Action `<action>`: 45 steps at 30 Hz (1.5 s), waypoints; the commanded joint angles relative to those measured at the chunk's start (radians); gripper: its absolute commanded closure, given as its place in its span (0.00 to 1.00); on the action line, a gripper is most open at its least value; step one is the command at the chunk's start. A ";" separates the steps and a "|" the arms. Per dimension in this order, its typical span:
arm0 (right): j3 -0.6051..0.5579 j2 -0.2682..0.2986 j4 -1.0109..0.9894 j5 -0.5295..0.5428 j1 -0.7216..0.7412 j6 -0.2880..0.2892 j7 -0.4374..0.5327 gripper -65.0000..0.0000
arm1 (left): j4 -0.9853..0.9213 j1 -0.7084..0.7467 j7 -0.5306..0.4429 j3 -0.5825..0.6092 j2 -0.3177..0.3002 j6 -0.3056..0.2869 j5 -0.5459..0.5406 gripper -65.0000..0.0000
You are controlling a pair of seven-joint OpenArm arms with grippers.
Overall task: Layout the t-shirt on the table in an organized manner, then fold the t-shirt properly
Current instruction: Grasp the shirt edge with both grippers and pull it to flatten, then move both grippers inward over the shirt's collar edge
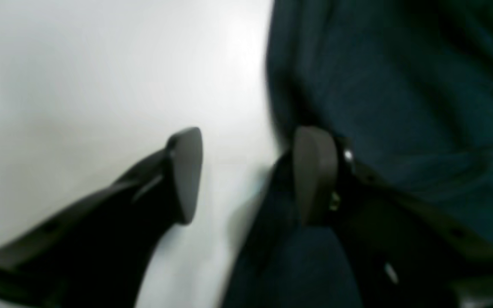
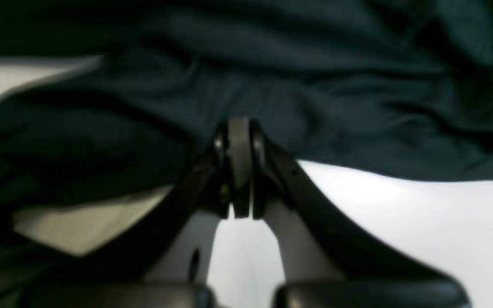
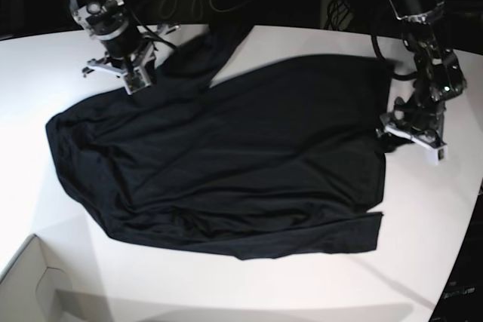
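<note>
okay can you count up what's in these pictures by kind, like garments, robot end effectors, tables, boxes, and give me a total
Garments: 1, the black t-shirt
End effectors: 2, the left end effector and the right end effector
Tables: 1, the white table
Boxes: 1, the white box corner
Total: 5

The right tool [image 2: 239, 171] has its two fingers pressed tight together, and their tips sit right at the edge of the t-shirt [image 2: 315, 85]. The dark, wrinkly cloth fills the top of the picture. The white table [image 2: 400, 222] shows below it.
</note>
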 commanded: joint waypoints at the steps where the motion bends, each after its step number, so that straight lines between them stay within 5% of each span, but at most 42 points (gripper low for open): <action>1: -0.021 -0.004 0.018 0.017 -0.011 -0.001 -0.005 0.99 | 0.069 -0.017 -0.027 -0.003 -0.015 -0.009 -0.017 0.48; 12: -0.177 -0.004 0.025 0.020 -0.121 -0.001 -0.054 0.39 | 0.408 0.167 -0.025 0.000 0.014 -0.009 -0.085 0.48; 17: -0.228 -0.004 0.024 0.020 -0.169 -0.001 -0.052 0.36 | 0.409 0.298 -0.025 -0.001 0.010 -0.009 -0.223 0.48; 27: -0.324 -0.004 -0.015 0.020 -0.147 -0.001 -0.055 0.36 | 0.413 0.387 -0.025 -0.001 0.010 -0.009 -0.243 0.48; 32: -0.323 -0.004 -0.107 0.020 -0.089 -0.001 -0.054 0.45 | 0.419 0.411 -0.025 -0.003 0.005 -0.009 -0.243 0.48; 38: -0.323 -0.004 -0.131 0.020 -0.051 -0.001 -0.060 1.00 | 0.420 0.436 -0.025 0.005 0.005 -0.010 -0.243 0.49; 45: -0.324 -0.004 -0.090 0.020 0.045 -0.001 -0.060 1.00 | 0.422 0.473 -0.025 0.122 0.002 -0.012 -0.244 0.59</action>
